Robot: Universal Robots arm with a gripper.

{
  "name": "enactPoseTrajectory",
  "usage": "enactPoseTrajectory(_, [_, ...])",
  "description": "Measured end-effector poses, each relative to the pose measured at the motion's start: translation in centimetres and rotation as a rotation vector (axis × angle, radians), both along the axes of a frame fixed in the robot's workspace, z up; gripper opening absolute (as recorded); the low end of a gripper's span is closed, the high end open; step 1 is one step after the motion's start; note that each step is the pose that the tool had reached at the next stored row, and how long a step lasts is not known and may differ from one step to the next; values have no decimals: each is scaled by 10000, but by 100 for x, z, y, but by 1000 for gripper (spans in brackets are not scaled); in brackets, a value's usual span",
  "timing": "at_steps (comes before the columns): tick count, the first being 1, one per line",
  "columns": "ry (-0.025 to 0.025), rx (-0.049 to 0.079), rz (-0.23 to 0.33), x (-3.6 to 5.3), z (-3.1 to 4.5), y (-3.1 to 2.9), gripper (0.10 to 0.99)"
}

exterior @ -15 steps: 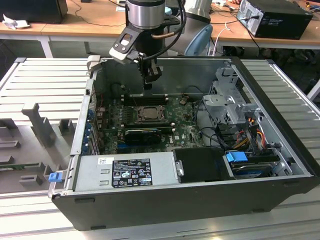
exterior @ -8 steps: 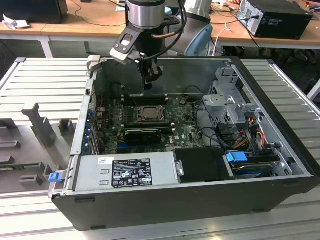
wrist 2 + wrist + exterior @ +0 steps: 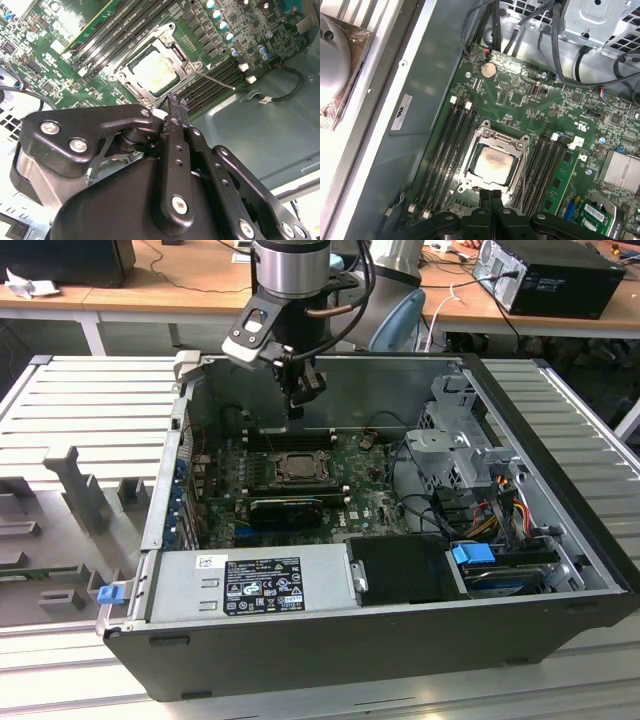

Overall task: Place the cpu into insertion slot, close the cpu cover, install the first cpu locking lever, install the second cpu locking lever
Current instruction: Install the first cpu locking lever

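The cpu (image 3: 492,165) lies flat in the insertion slot on the green board, silvery top face up. The cpu cover (image 3: 519,159) is folded down around it as a silver frame. In the second wrist view the cpu (image 3: 152,72) and cover (image 3: 126,75) show the same way, and a thin metal lever rod (image 3: 216,80) sticks out from the socket's corner over the memory slots. My gripper (image 3: 491,196) hangs above the socket's edge, fingers pressed together with nothing between them. In the exterior view the gripper (image 3: 294,412) is well above the socket (image 3: 297,468).
Long black memory slots (image 3: 451,145) flank the socket on both sides. A black expansion card (image 3: 285,510) lies just in front of it. The drive cage (image 3: 455,440) and cable bundles (image 3: 490,510) stand at the exterior view's right, the power supply (image 3: 255,585) along the front.
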State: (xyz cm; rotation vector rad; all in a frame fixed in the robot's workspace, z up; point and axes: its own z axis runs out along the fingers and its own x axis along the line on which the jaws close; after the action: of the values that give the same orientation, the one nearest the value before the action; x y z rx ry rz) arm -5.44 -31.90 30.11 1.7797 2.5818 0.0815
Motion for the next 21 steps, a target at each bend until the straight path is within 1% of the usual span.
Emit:
enactPoseTrajectory(8, [0,0,528,0,-2,-4,106])
enactPoseTrajectory(11, [0,-1,779,0,-3,-4,106])
enactPoseTrajectory(12, [0,0,950,0,-3,-4,106])
enactPoseTrajectory(16, [-1,1,1211,0,-4,-4,106])
enactPoseTrajectory(21, [-1,0,1949,0,-5,-4,106])
